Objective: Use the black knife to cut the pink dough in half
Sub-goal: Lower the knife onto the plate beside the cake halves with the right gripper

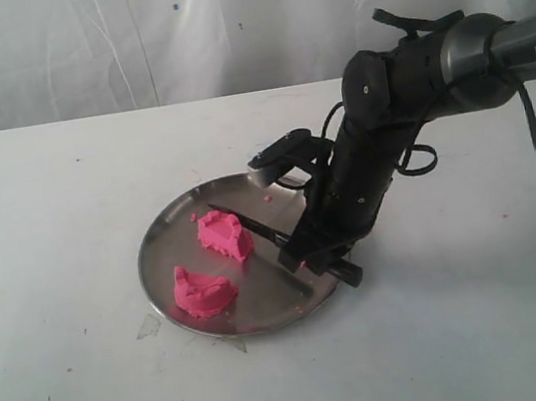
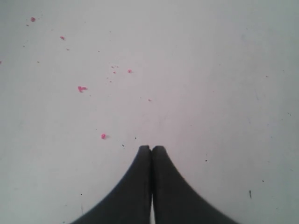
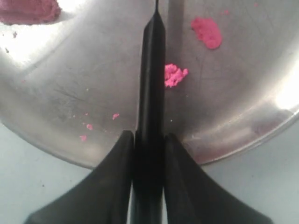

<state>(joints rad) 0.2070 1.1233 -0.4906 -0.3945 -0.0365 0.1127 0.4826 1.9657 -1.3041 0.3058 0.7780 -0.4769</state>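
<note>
Looks like the cut's basically done: the pink dough (image 1: 215,262) sits in two separate chunks on the steel plate (image 1: 168,238), centre-left of the frame. Right end effector (image 3: 149,140) is clamped on the black knife (image 3: 152,79), blade low over the plate. Left end effector (image 2: 151,149) is pinched closed, empty, over the table (image 2: 210,70).

The light is bright and soft in every view. The white table (image 1: 60,292) looks pale and washed out. The steel plate (image 3: 70,93) shines with white glare near its edges in the right wrist view. That view is fuzzy up close. The left wrist view is a bit hazy. Shadows are faint.
</note>
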